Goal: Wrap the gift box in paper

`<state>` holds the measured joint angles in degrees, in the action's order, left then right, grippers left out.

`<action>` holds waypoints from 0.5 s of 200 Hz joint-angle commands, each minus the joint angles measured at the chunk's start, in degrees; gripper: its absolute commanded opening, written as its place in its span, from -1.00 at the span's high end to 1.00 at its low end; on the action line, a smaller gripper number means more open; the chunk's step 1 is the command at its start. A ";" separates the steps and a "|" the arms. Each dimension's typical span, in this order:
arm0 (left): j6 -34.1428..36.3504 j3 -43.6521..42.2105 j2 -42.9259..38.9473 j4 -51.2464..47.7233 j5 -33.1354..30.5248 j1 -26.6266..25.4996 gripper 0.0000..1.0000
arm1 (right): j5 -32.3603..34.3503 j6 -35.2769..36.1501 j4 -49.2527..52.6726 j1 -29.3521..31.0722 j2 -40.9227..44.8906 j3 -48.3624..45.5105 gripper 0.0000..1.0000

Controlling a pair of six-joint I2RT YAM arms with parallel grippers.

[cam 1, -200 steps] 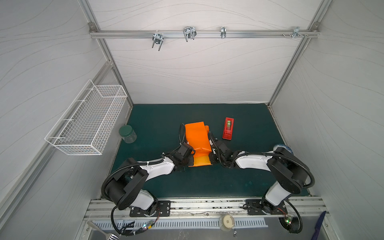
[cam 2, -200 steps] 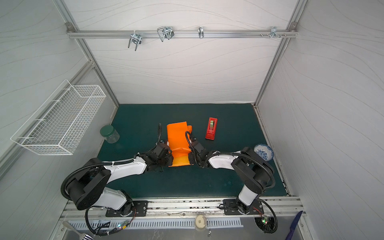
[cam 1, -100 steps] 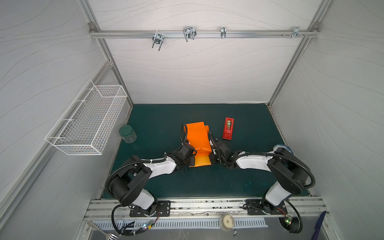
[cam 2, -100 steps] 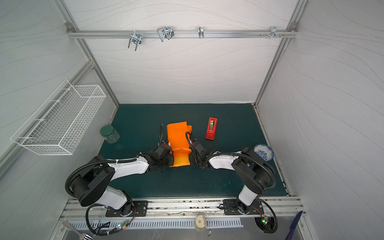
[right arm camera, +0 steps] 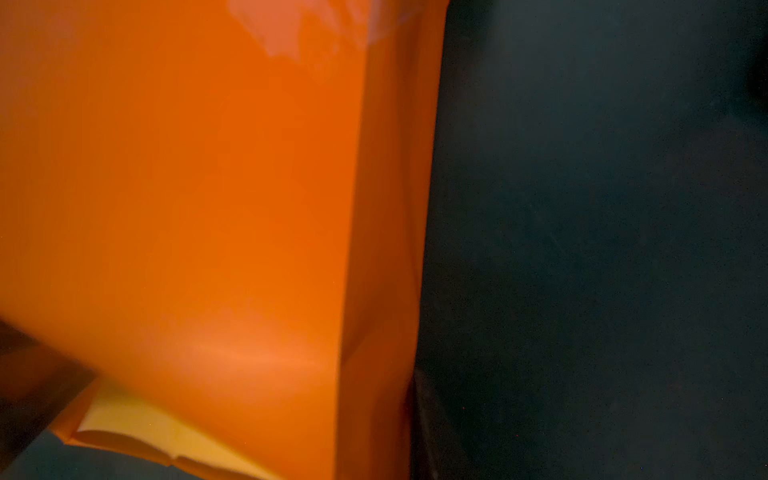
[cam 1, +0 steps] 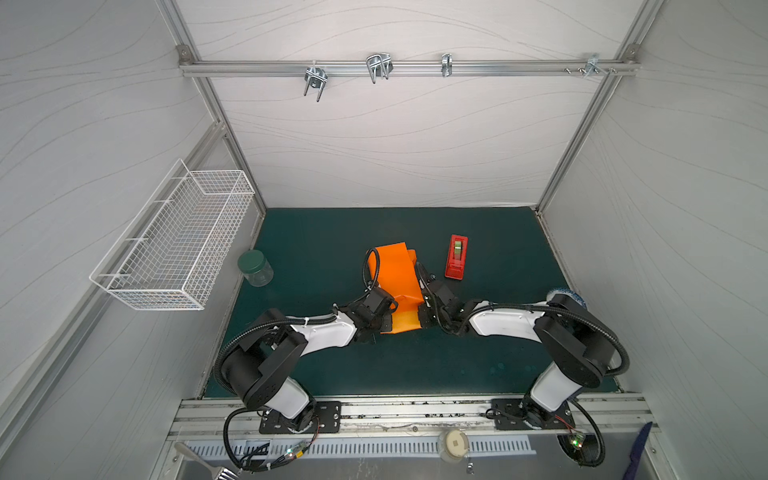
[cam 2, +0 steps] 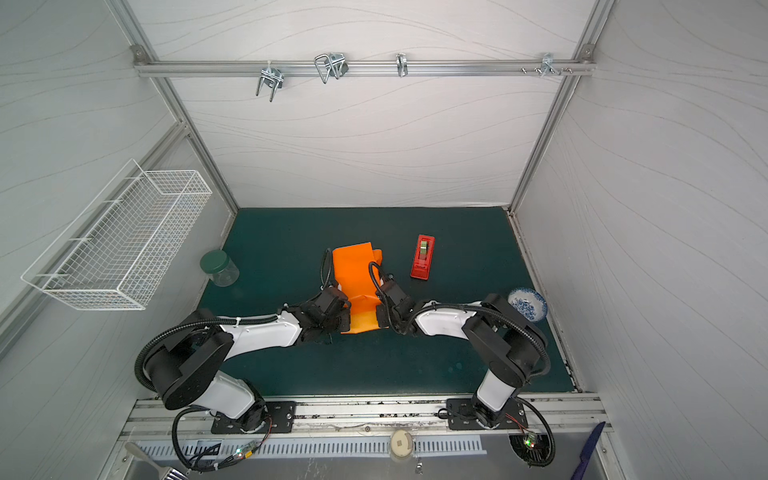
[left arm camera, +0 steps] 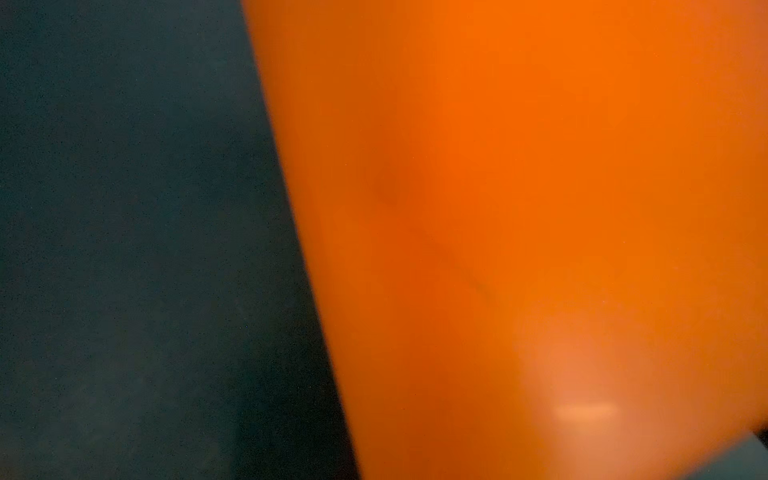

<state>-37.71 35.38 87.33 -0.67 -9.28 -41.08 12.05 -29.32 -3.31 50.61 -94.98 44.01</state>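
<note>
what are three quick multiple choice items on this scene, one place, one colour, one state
1. The red tape dispenser sits: A) on top of the paper B) apart from it on the mat C) tucked under it.
2. The jar lid is: A) white B) red C) dark green.
3. The paper is: A) spread flat B) folded into a bundle C) torn in two.
B, mat shows between them; C, green cap in both top views; B, flaps overlap with creases.
</note>
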 commanded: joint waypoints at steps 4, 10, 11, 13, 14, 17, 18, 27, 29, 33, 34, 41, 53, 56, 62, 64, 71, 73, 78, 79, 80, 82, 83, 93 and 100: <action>-1.66 1.54 1.50 -1.97 -2.07 -0.49 0.92 | 2.92 -1.75 2.95 0.59 -1.17 1.26 0.71; -1.61 1.63 1.55 -2.02 -2.07 -0.51 0.94 | 3.18 -1.79 2.96 0.63 -1.18 1.35 0.72; -1.59 1.63 1.49 -2.04 -2.11 -0.50 0.94 | 3.21 -1.84 2.96 0.63 -1.09 1.34 0.73; -1.64 1.63 1.56 -2.05 -2.18 -0.56 0.94 | 3.25 -1.80 2.98 0.67 -1.09 1.34 0.73; -1.65 1.71 1.59 -2.06 -2.16 -0.57 0.95 | 3.29 -1.80 2.97 0.65 -1.09 1.34 0.73; -1.66 1.74 1.61 -2.06 -2.15 -0.56 0.95 | 3.40 -1.79 2.95 0.63 -1.06 1.34 0.75; -1.66 1.73 1.61 -2.01 -2.15 -0.52 0.95 | 3.41 -1.79 2.95 0.63 -1.07 1.34 0.75; -1.73 1.78 1.62 -2.06 -2.20 -0.55 0.98 | 3.50 -1.88 2.96 0.69 -0.95 1.34 0.80; -1.74 1.75 1.62 -2.06 -2.18 -0.57 0.98 | 3.52 -1.90 2.96 0.69 -0.96 1.34 0.81; -1.75 1.80 1.57 -2.06 -2.16 -0.60 0.99 | 3.50 -1.91 2.96 0.72 -0.93 1.42 0.82; -1.75 1.80 1.55 -2.06 -2.20 -0.59 0.99 | 3.50 -1.94 2.96 0.67 -0.92 1.43 0.82; -1.72 1.78 1.61 -2.12 -2.23 -0.66 1.00 | 3.57 -1.91 2.95 0.71 -0.93 1.50 0.84; -1.70 1.73 1.55 -2.00 -2.35 -0.67 1.00 | 3.41 -2.03 2.96 0.76 -1.01 1.61 0.86; -1.74 1.72 1.60 -2.02 -2.35 -0.65 1.00 | 3.41 -2.05 2.94 0.73 -1.02 1.67 0.87; -1.78 1.73 1.66 -2.06 -2.43 -0.60 1.00 | 3.41 -2.06 2.94 0.79 -1.08 1.61 0.89; -1.82 1.76 1.69 -2.06 -2.44 -0.59 1.00 | 3.41 -2.10 2.95 0.74 -1.08 1.67 0.90; -1.92 1.63 1.66 -2.05 -2.52 -0.61 1.00 | 3.39 -2.14 2.95 0.72 -1.17 1.74 0.92; -1.97 1.58 1.69 -2.01 -2.53 -0.65 1.00 | 3.32 -2.21 2.96 0.72 -1.17 1.77 0.92; -2.01 1.54 1.70 -1.97 -2.51 -0.63 1.00 | 3.37 -2.16 2.96 0.72 -1.30 1.91 0.94; -1.97 1.54 1.70 -1.97 -2.50 -0.65 1.00 | 3.37 -2.16 2.96 0.72 -1.30 1.91 0.94; -1.99 1.54 1.74 -1.93 -2.50 -0.66 1.00 | 3.35 -2.15 2.92 0.72 -1.33 1.93 0.94; -2.01 1.54 1.78 -1.89 -2.50 -0.64 1.00 | 3.33 -2.15 2.97 0.72 -1.34 1.95 0.95; -2.05 1.54 1.74 -1.89 -2.46 -0.66 1.00 | 3.33 -2.14 3.01 0.76 -1.35 1.95 0.95; -2.09 1.54 1.78 -1.76 -2.34 -0.65 1.00 | 3.33 -2.14 3.05 0.72 -1.48 2.11 0.98; -2.08 1.54 1.77 -1.71 -2.25 -0.60 1.00 | 3.33 -2.16 3.14 0.72 -1.48 2.24 1.00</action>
<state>-38.63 35.88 87.85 -0.99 -10.31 -41.43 13.93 -30.65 -1.98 51.05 -95.66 45.01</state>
